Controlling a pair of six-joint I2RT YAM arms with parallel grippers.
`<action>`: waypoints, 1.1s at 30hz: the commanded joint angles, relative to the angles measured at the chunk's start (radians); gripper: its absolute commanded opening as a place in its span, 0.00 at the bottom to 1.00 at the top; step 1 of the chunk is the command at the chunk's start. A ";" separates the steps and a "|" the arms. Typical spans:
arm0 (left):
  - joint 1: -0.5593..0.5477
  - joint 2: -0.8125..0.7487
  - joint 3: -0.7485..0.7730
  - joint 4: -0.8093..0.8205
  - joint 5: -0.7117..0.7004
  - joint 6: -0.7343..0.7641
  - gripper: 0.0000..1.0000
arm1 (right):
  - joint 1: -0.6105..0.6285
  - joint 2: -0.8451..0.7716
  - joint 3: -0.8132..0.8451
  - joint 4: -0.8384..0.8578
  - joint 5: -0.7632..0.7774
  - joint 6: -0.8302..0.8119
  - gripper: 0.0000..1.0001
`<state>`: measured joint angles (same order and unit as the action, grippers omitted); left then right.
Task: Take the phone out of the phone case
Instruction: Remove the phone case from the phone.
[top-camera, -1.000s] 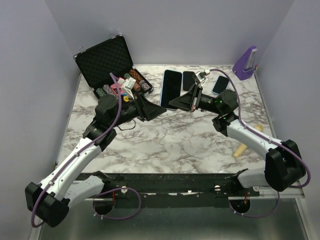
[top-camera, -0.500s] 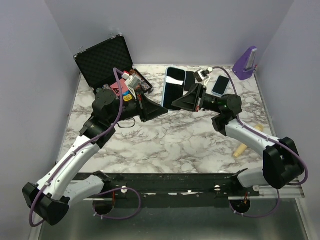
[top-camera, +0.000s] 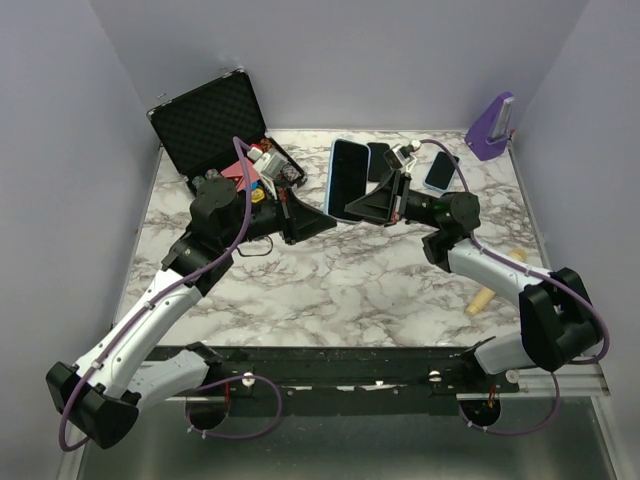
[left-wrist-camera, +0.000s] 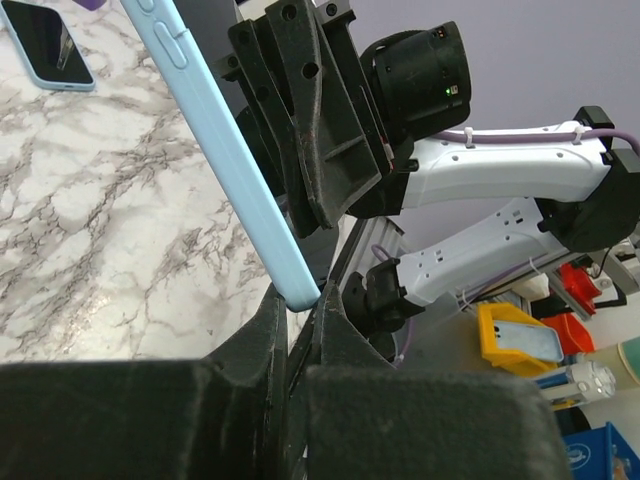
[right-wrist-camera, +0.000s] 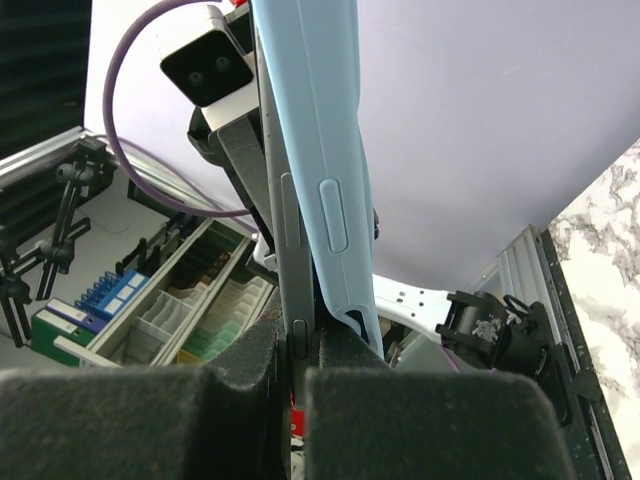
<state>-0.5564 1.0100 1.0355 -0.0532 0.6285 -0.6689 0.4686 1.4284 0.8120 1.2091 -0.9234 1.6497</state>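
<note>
The phone (right-wrist-camera: 283, 190), grey-edged, stands tilted on its side above the table between both arms. Its light blue phone case (top-camera: 347, 178) is partly peeled off: in the right wrist view the case (right-wrist-camera: 330, 150) bows away from the phone's edge near the jaws. My right gripper (right-wrist-camera: 300, 335) is shut on the phone's grey edge, with the case lip outside one finger. My left gripper (left-wrist-camera: 300, 300) is shut on the lower corner of the case (left-wrist-camera: 225, 140). From above, the left gripper (top-camera: 330, 222) and right gripper (top-camera: 348, 210) meet under the phone.
An open black foam-lined box (top-camera: 212, 125) with chips stands at the back left. Two other phones (top-camera: 378, 158) (top-camera: 440, 171) lie behind the grippers. A purple stand (top-camera: 491, 127) is at the back right, and a pale cylinder (top-camera: 496, 283) lies by the right arm.
The left gripper has shut on the case's corner; it was open a second ago. The phone has hardly changed its tilt.
</note>
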 joint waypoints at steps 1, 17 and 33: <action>0.036 -0.034 -0.069 -0.071 -0.216 0.140 0.00 | -0.021 -0.060 0.013 0.240 -0.042 0.136 0.01; 0.036 -0.106 -0.160 0.012 -0.227 0.091 0.00 | -0.035 -0.020 -0.011 0.313 -0.023 0.191 0.01; 0.035 -0.125 -0.201 0.180 -0.099 -0.056 0.94 | -0.035 -0.065 -0.027 0.175 -0.054 0.065 0.01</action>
<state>-0.5209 0.8547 0.8055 0.0612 0.4782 -0.6659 0.4328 1.4078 0.7860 1.2751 -0.9638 1.7470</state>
